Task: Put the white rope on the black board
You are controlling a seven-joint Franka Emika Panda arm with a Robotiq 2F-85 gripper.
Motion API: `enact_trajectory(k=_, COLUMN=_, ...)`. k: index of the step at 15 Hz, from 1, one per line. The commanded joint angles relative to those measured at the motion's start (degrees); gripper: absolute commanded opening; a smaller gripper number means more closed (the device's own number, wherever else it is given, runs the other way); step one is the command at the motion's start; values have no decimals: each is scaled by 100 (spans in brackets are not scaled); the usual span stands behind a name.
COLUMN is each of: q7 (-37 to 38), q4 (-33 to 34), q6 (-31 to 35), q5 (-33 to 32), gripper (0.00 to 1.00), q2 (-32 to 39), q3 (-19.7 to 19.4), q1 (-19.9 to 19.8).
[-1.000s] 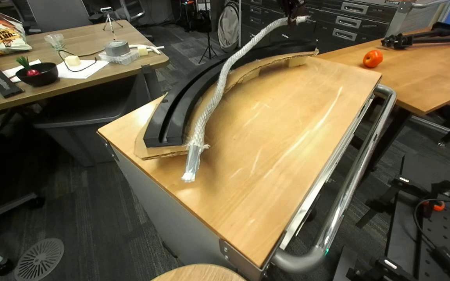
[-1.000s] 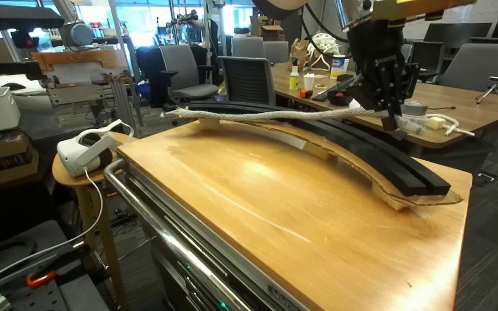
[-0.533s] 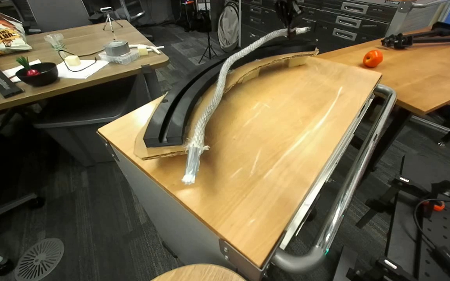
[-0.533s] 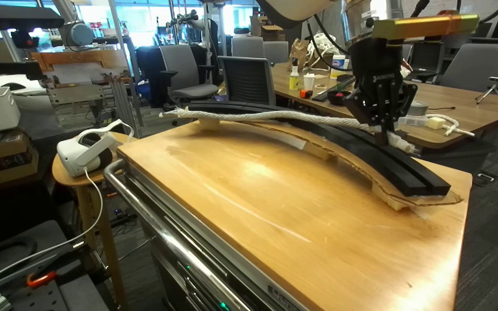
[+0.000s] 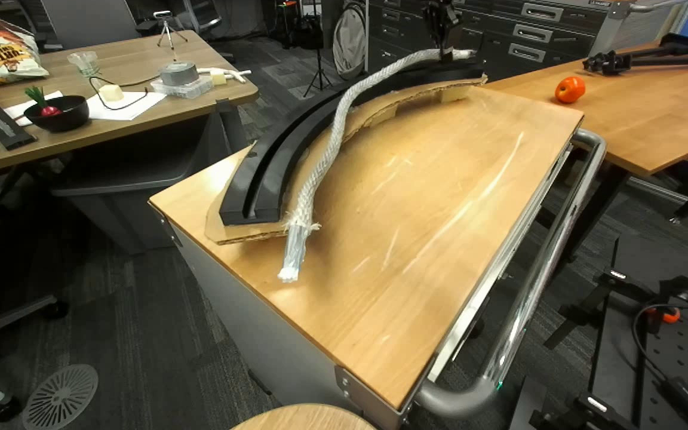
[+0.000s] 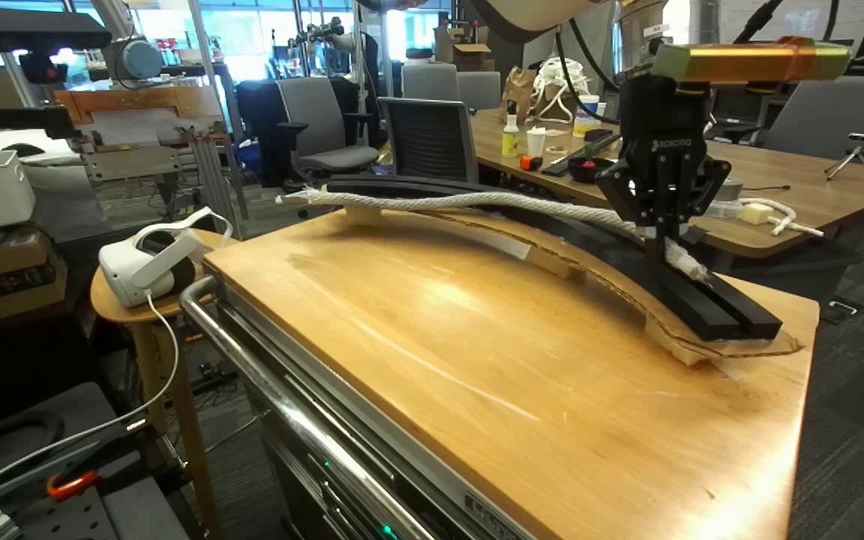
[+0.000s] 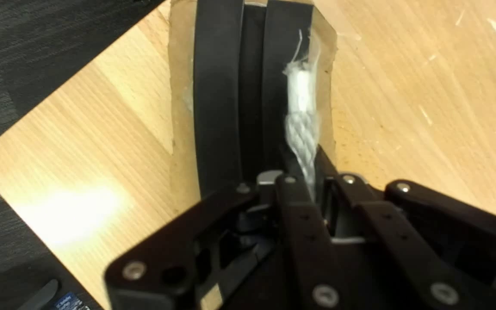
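The white rope point(image 5: 344, 113) stretches along the inner side of the curved black board point(image 5: 269, 173). Its taped end point(image 5: 293, 251) sticks out past the cardboard, over the tabletop. My gripper point(image 6: 658, 251) is shut on the rope point(image 6: 477, 199) near its other end, pointing down over the black board point(image 6: 702, 307). In the wrist view, the rope's frayed pale tip point(image 7: 302, 88) sticks out of the gripper point(image 7: 306, 165). It lies over the inner strip of the black board point(image 7: 218, 86), beside the groove point(image 7: 251, 86). Whether the tip touches the board is unclear. The fingertips are partly hidden.
The board rests on cardboard point(image 6: 597, 277) propped on blocks on the wooden cart top point(image 6: 432, 330). A metal rail point(image 5: 529, 298) runs along the cart's side. A table point(image 5: 212, 54) with a bowl point(image 5: 60, 113) and other items stands beyond. A headset point(image 6: 143, 262) sits on a stool.
My gripper, shut on the rope, has come down toward the black board and turned more upright. The held rope end has lowered with it. The taped end has barely moved.
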Motion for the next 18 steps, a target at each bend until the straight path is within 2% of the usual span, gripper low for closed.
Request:
enact_trajectory(k=1, q7=170, q4=644, q6=-388, q5=579, gripper=3, q2=303, q3=71, q1=-187)
enact_trajectory(k=4, q7=357, q4=851, q6=-259, q5=675, gripper=3, q2=464, q3=13, q1=-235)
enact_trajectory(k=7, q7=479, q4=919, q6=-86, q5=374, gripper=3, q2=566, q3=-63, q1=-171)
enact_trajectory(k=15, q7=282, q4=956, q6=-240, q5=-129, gripper=3, q2=662, q3=-65, q1=-95)
enact_trajectory(k=17, q7=257, q4=927, q6=-260, q5=-152, gripper=13, q2=632, q3=-49, q1=-89)
enact_trajectory(k=18, q7=254, q4=908, q6=-262, q5=-154, gripper=23, q2=611, q3=-46, q1=-89)
